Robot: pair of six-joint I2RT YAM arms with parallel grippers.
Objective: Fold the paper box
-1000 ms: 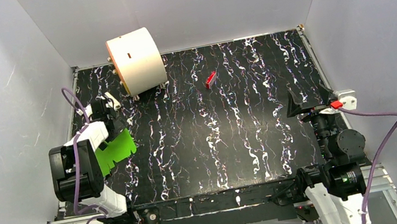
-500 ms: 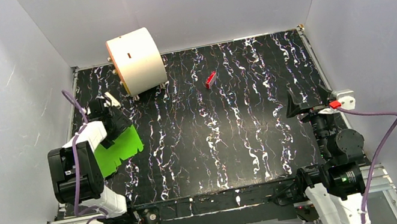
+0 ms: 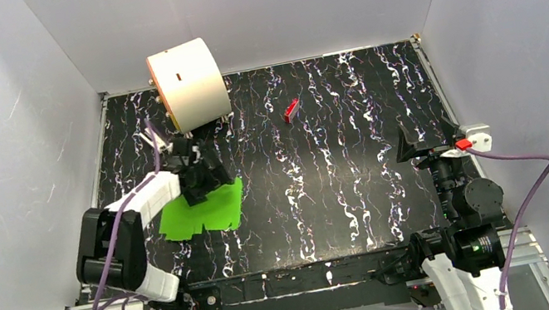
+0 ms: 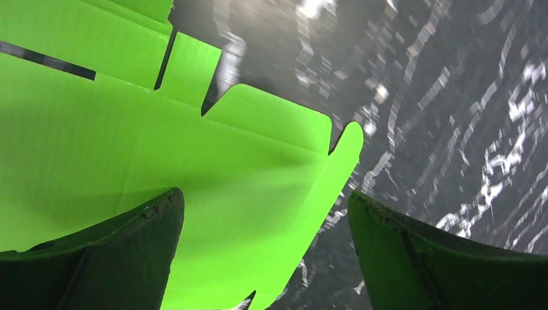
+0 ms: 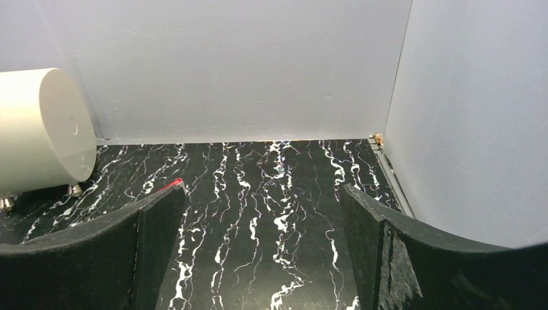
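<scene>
The paper box [image 3: 209, 212] is a bright green flat creased sheet with flaps, lying on the black marbled table left of centre. My left gripper [image 3: 205, 175] hovers over the sheet's far edge, open. In the left wrist view the sheet [image 4: 161, 148] fills the left side and runs under the gap of the left gripper [image 4: 265, 197]; its right edge ends between the two fingers. I cannot tell whether a finger touches it. My right gripper [image 3: 427, 143] stands open near the right edge of the table. In the right wrist view the right gripper [image 5: 262, 194] has only bare table between its fingers.
A large cream cylinder [image 3: 188, 85] lies on its side at the back left, just behind the left gripper, and shows in the right wrist view [image 5: 39, 129]. A small red block [image 3: 291, 110] lies at the back middle. Grey walls close in three sides.
The left arm has swung right and forward from the left edge. The green sheet has shifted right with it and now lies flat and more exposed. The right arm has not moved.
</scene>
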